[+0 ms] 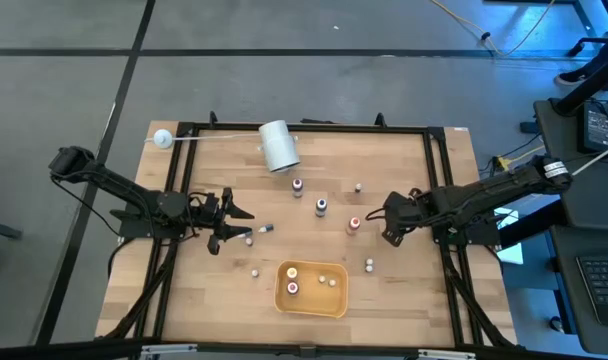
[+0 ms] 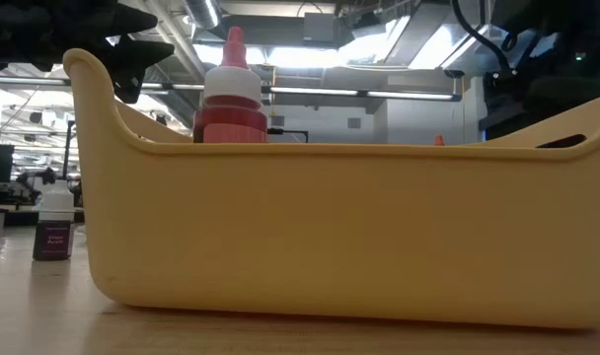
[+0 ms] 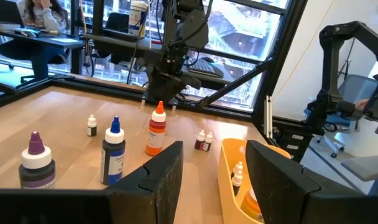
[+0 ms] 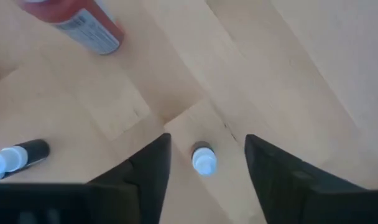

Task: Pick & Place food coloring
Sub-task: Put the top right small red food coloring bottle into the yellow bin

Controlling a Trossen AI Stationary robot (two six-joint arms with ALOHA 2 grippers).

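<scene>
White-capped food coloring bottle stands below the open right claw's fingers, untouched.

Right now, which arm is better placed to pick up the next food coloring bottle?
Right. Its open gripper hovers above a tiny upright white-capped dropper bottle, lined up with it. The left gripper is open too, but it isn't lined up over a bottle.

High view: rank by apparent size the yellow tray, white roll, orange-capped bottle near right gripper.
1. Yellow tray, clearly the largest.
2. White roll.
3. Orange-capped bottle, tiny beside the others.
All lie on the table under an overhead camera, so nearness barely skews this.
</scene>
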